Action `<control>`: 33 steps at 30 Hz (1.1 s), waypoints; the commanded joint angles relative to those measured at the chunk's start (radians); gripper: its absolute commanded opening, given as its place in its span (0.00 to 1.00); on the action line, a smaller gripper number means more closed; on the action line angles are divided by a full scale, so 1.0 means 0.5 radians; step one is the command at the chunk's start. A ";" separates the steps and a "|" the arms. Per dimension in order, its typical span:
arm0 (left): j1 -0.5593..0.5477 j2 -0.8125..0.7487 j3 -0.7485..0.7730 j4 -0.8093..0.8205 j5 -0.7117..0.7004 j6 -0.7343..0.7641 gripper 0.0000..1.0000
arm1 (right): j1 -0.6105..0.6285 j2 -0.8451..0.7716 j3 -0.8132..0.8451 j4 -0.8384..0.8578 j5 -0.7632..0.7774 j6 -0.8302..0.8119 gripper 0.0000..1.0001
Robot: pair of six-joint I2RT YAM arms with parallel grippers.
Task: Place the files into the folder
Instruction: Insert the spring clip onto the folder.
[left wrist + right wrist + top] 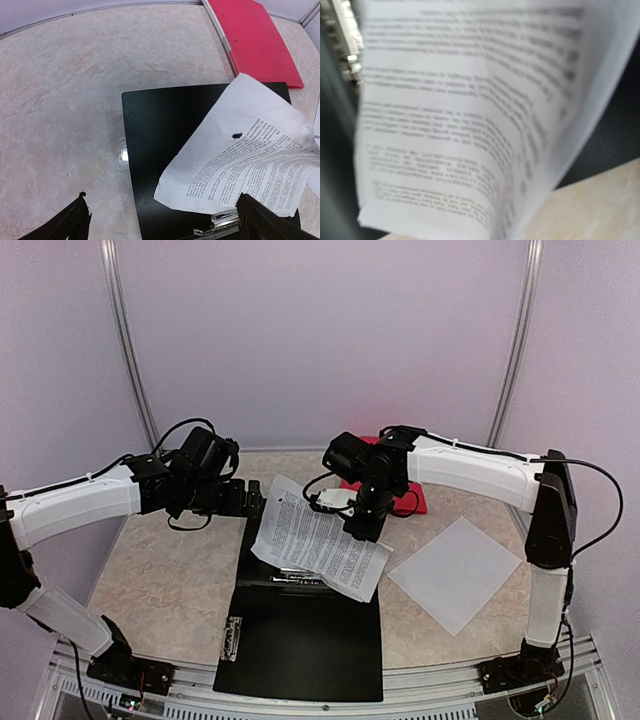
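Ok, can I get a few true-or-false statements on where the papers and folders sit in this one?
1. The printed sheet lies partly over the open black folder. True.
2. The red folder lies at the near edge, by the arm bases. False: it lies at the far side.
3. The left fingers stand wide apart, holding nothing. True.
4. The blank sheet is inside the black folder. False: it lies on the table, on the right arm's side.

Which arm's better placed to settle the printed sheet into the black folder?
Probably right: right fingers are at the printed sheet's edge above the black folder; left fingers stand open, off the sheet.
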 commanded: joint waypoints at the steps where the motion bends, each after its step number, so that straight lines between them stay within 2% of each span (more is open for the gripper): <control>1: 0.006 0.000 -0.008 -0.035 -0.032 0.034 0.99 | -0.001 0.133 0.113 -0.007 0.166 -0.057 0.11; 17: 0.009 0.046 -0.011 -0.081 -0.103 0.031 0.99 | 0.016 0.429 0.317 0.127 0.628 -0.291 0.22; 33: 0.018 0.083 -0.002 -0.157 -0.181 -0.003 0.99 | 0.047 0.542 0.399 0.356 0.860 -0.524 0.32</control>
